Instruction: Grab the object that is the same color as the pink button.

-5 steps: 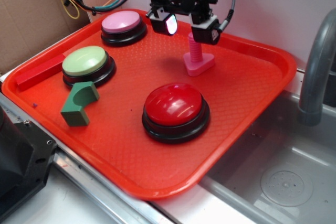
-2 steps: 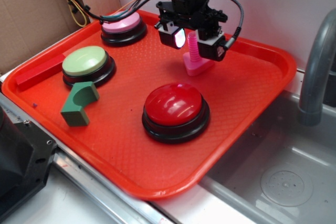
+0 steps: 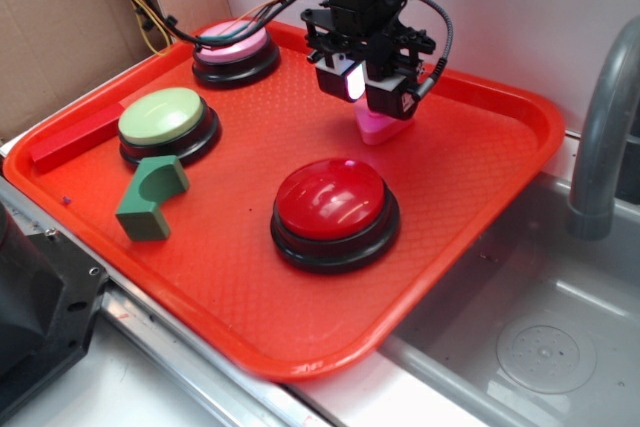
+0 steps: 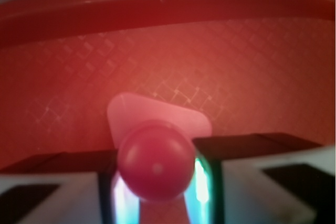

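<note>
On the left of the red tray (image 3: 480, 197), a long red bar (image 3: 75, 137) lies along the rim. Just inside it stands a pale green-topped button (image 3: 167, 123), with a dark green arch-cut block (image 3: 151, 197) in front of it. Farther back sits the pink button (image 3: 234, 51), partly crossed by cables. In the middle front is the larger red-topped button (image 3: 335, 209).

Behind that one, the tool (image 3: 365, 95) hangs low over the pink toy bolt (image 3: 380, 129), whose base rests on the tray while its post is hidden between the fingers. The wrist view shows the bolt's rounded top (image 4: 156, 159) filling the narrow gap, a lit pad close on either side; whether the pads actually press it I cannot tell.

At far right, a grey faucet (image 3: 605, 137) rises over a steel sink (image 3: 520, 347).
</note>
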Robot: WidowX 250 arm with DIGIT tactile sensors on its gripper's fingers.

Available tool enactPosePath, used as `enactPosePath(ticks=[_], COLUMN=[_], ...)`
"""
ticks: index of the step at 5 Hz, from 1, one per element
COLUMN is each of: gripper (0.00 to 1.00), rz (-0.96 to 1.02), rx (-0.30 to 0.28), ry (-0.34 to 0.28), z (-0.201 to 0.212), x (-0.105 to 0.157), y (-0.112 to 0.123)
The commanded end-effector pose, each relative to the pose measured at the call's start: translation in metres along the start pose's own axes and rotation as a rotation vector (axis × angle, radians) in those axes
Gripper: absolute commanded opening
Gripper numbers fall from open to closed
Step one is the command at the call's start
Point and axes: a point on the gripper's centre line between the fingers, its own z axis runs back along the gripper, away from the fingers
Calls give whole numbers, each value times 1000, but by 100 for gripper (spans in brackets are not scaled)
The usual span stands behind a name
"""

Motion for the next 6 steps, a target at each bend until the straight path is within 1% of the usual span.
enactPosePath(ticks=[1, 2, 3, 4, 5, 6], gripper=[100, 100, 100, 100, 100, 0], rz=[33, 54, 56, 26, 9, 19], rx=[-56, -73, -69, -96, -72, -40], ry=[-82, -113, -101, -78, -69, -68], z=[48, 59, 42, 20, 7, 5], x=[7, 11, 15, 14, 12, 11], y=[13, 15, 10, 0, -4, -3])
